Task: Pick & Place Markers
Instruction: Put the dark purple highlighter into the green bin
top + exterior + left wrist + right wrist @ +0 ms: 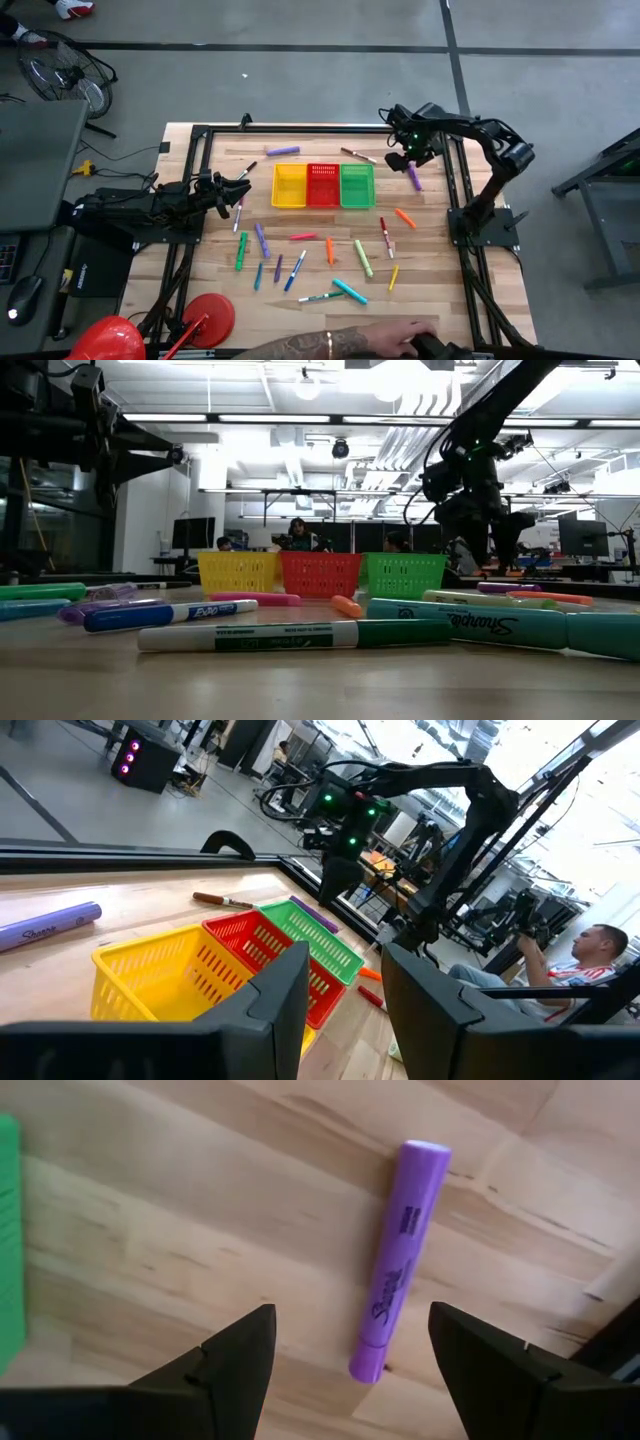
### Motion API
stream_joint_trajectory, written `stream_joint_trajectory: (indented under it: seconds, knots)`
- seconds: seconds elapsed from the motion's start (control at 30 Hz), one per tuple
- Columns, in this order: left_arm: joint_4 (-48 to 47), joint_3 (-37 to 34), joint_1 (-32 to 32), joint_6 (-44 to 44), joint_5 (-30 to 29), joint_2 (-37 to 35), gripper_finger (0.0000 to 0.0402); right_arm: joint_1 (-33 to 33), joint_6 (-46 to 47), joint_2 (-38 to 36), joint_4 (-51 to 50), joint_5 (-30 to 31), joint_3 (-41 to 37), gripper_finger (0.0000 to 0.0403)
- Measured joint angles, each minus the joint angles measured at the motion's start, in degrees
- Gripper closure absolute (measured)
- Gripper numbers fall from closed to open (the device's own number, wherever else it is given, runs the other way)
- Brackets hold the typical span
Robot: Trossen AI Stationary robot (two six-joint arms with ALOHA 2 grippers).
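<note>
Several markers lie flat and scattered on the wooden table (210, 290), most on its near half. A purple marker (395, 1300) lies on its side just right of the green basket (357, 185). My right gripper (350, 1350) points down above this marker (413, 177), open, with one finger on each side of it and clear of it. Another purple marker (283, 151) lies behind the baskets. My left gripper (345, 1010) waits level at the table's left, open and with nothing between its fingers.
Yellow (290, 185), red (322, 185) and green mesh baskets stand in a row at the table's middle. A black frame (455, 190) runs along the right edge, close to the purple marker. A person's forearm (340, 345) rests at the near edge. Red objects (205, 315) sit near left.
</note>
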Motion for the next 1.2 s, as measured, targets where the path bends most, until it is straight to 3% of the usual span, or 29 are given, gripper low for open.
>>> stream_joint_trajectory:
  seconds: [0.57, 1.2]
  knots:
    - [0.0, 0.0, 0.01, 0.0, -0.01, 0.0, 0.0275, -2.79, -6.6, 1.1, 14.01, 0.44, -8.07, 0.0151]
    - [0.0, 0.0, 0.01, 0.0, 0.0, 0.0, 0.0275, -0.83, -6.02, 1.8, 15.66, 3.69, -9.42, 0.0151]
